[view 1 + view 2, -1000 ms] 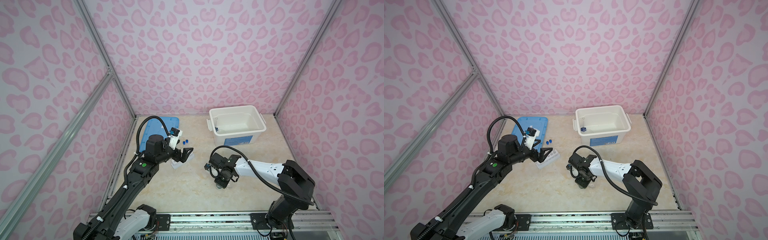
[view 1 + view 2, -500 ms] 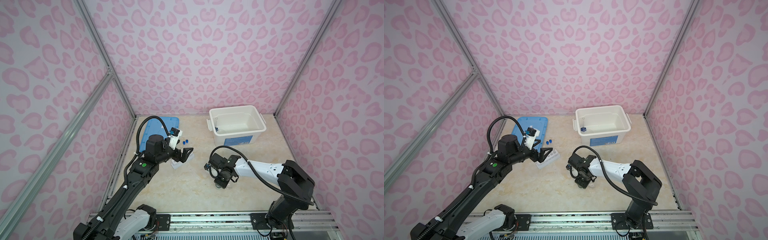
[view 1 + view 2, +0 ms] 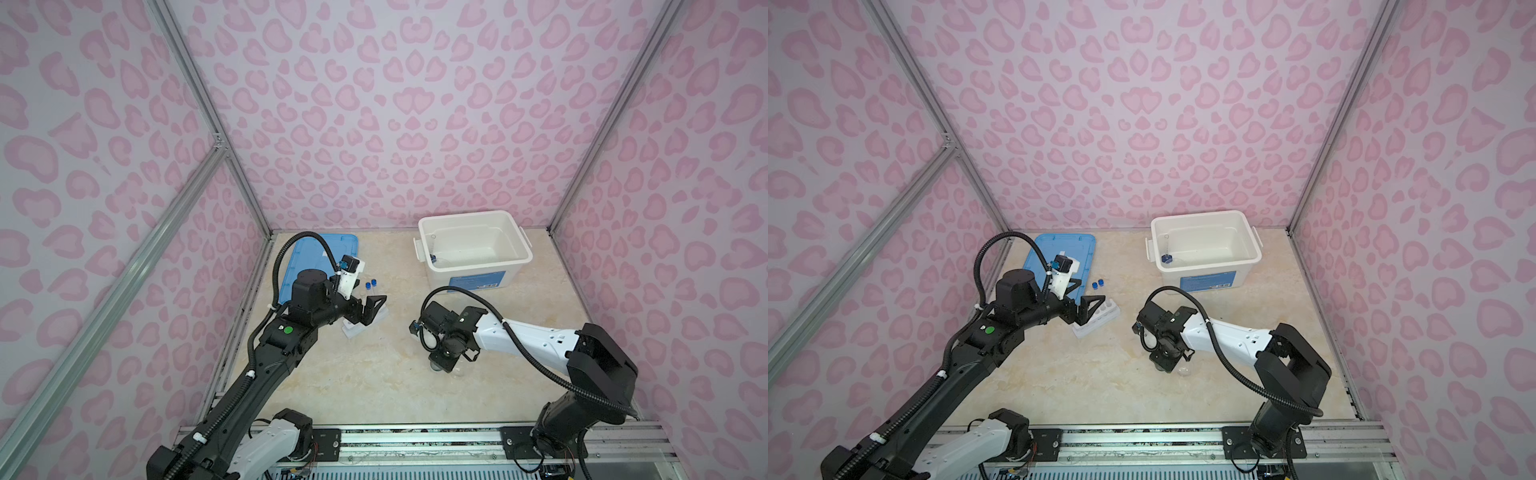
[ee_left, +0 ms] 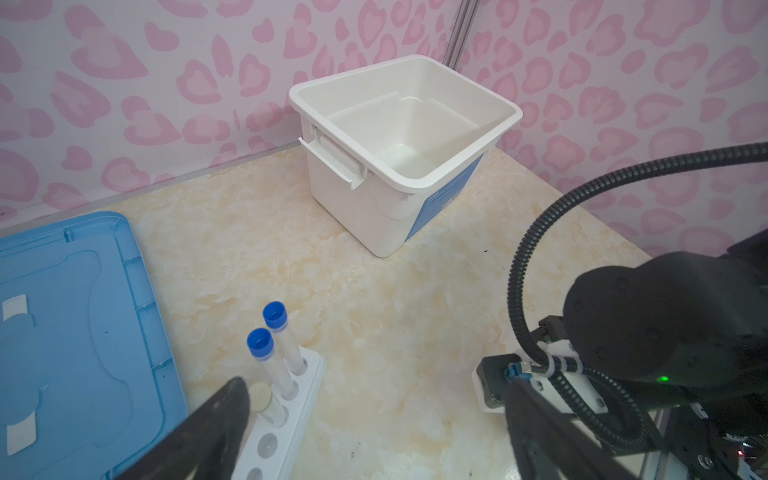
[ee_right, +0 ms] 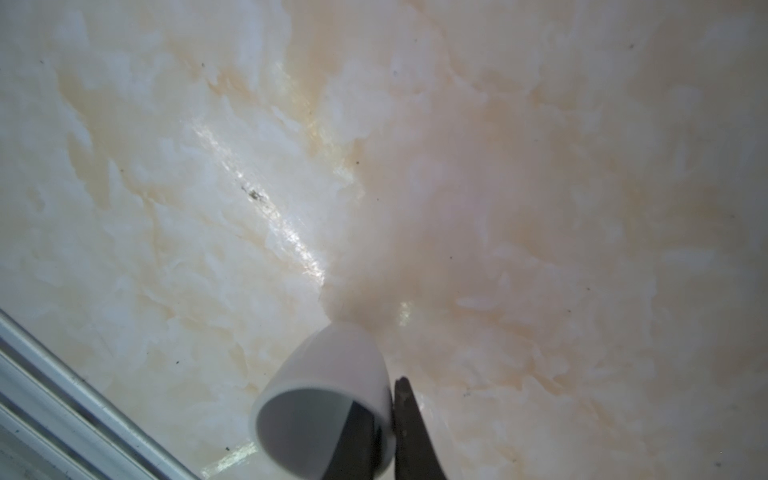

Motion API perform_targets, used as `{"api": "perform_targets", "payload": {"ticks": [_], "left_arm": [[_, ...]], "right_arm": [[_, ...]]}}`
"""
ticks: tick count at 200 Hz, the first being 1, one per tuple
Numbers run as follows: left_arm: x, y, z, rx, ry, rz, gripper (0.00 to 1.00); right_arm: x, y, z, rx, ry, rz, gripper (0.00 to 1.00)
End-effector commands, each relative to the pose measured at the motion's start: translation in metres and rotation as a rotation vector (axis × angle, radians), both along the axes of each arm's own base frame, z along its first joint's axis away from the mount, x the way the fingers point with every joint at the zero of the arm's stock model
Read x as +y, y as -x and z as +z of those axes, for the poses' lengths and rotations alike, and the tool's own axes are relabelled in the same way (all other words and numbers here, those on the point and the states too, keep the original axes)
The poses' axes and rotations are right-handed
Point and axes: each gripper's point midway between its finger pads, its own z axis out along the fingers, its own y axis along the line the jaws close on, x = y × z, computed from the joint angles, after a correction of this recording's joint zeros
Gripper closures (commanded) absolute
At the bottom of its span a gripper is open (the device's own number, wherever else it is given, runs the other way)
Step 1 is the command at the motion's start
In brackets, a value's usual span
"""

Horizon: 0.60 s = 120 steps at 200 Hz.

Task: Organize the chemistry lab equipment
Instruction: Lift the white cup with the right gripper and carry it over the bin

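A white six-hole rack (image 3: 353, 328) (image 3: 1096, 320) (image 4: 291, 407) stands left of centre and holds two blue-capped test tubes (image 3: 371, 284) (image 3: 1098, 284) (image 4: 274, 316) and one white-capped tube (image 4: 261, 397). My left gripper (image 3: 370, 309) (image 3: 1090, 309) (image 4: 374, 390) hovers open high above the rack. Right of centre, my right gripper (image 3: 444, 363) (image 3: 1167, 365) (image 5: 384, 409) points down, shut on the small white cup (image 5: 332, 365). One finger is inside its mouth and one outside its wall. A clear petri dish (image 3: 1183, 371) lies beside that gripper. The tiny blue-based cylinder (image 3: 433, 258) (image 3: 1166, 258) stands inside the bin.
The big white bin (image 3: 473, 216) (image 3: 1204, 214) (image 4: 407, 62) sits open at the back right. Its blue lid (image 3: 307, 253) (image 3: 1084, 245) (image 4: 62, 332) lies flat at the back left, partly under my left arm. A metal rail (image 5: 62, 395) runs along the table's front edge.
The right gripper's jaws have closed a little further on the cup's wall. The right arm has risen slightly; the left arm has not moved.
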Motion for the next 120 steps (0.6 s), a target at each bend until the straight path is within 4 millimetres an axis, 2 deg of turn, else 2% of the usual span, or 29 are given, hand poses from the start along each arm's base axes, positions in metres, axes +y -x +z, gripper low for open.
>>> {"api": "perform_targets", "payload": {"ticks": [1,41,120], "left_arm": [[-0.001,-0.002,0.006,-0.023,0.009,-0.003,0.03],[0.0,-0.001,0.008,-0.029,0.007,0.0,0.03],[-0.001,0.0,0.009,-0.032,0.006,-0.007,0.03]], "right_arm": [[-0.004,-0.001,0.006,0.004,-0.007,-0.013,0.9],[-0.012,-0.014,0.032,-0.017,-0.047,-0.05,0.9],[-0.035,-0.048,0.097,-0.124,-0.094,-0.119,0.91]]}}
